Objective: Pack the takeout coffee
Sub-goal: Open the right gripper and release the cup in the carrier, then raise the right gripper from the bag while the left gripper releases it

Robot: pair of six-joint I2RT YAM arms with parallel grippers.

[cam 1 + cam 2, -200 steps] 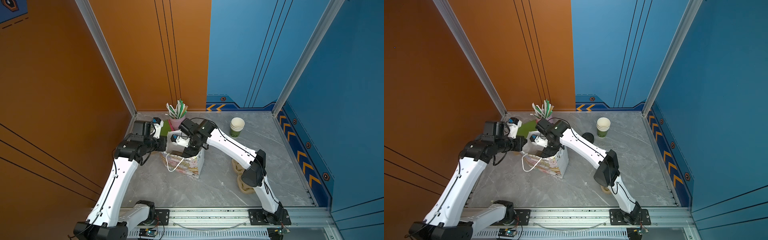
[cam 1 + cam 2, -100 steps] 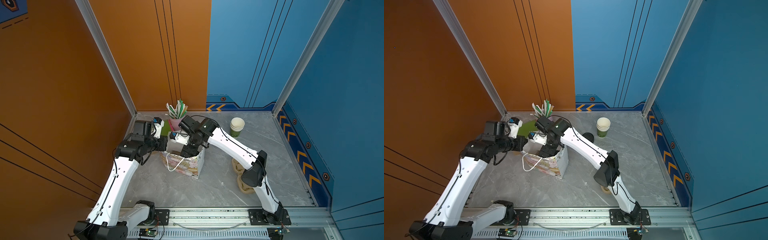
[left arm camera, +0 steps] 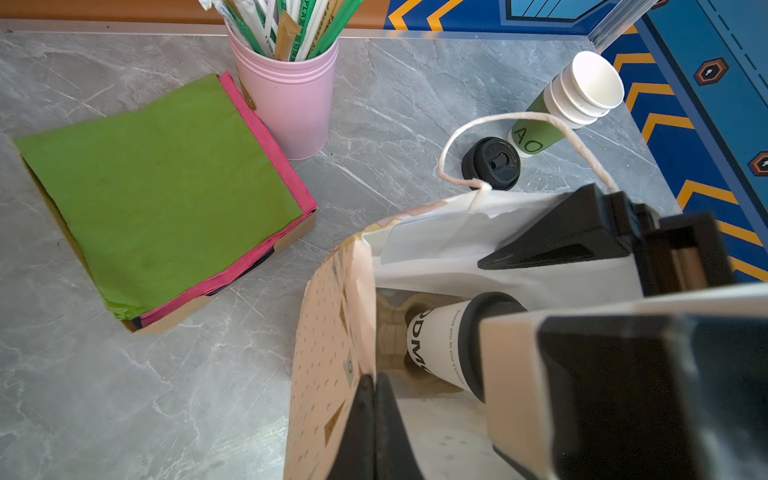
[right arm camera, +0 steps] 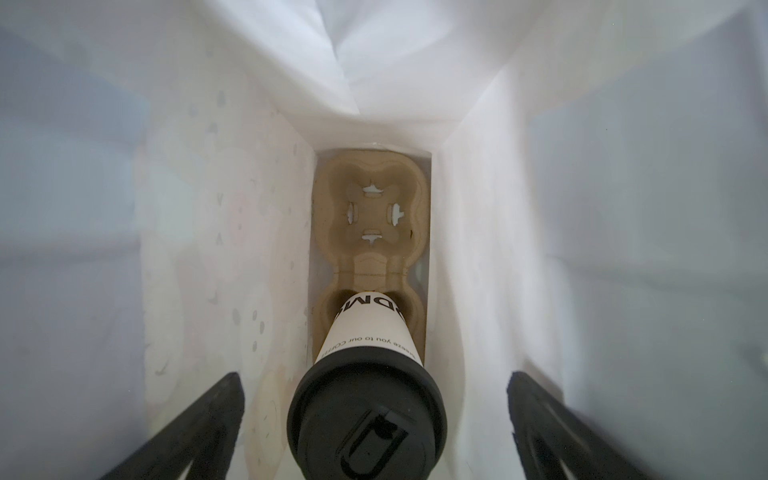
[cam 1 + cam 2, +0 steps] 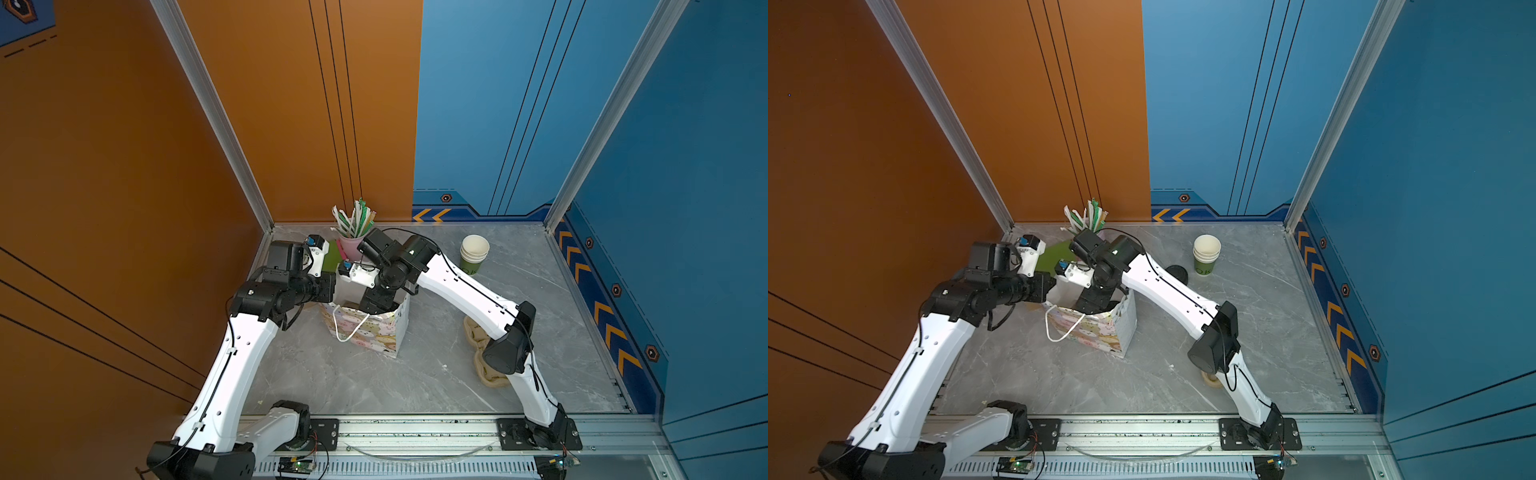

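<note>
The takeout coffee (image 4: pixel 370 328), a white cup with dark lettering and a black sip lid (image 4: pixel 365 419), stands in one well of a brown pulp cup carrier (image 4: pixel 370 208) at the bottom of the patterned paper bag (image 5: pixel 365 328) (image 5: pixel 1088 328). My right gripper (image 4: pixel 374 382) reaches down into the bag's mouth and is open, with a finger on each side of the lid and clear of it. My left gripper (image 3: pixel 374 384) is shut on the bag's left side wall (image 3: pixel 328 332), holding the mouth apart. From the left wrist view the cup (image 3: pixel 440 345) shows inside the bag.
A pink cup of straws (image 3: pixel 286 104) and a stack of green and pink napkins (image 3: pixel 158 187) sit behind the bag. A loose black lid (image 3: pixel 490 163) and a stack of lidless cups (image 5: pixel 473 253) stand to the right. Beige carriers (image 5: pixel 478 336) lie by the right elbow.
The right wrist has shifted only slightly above the bag's mouth. The bag and the left arm have stayed where they were.
</note>
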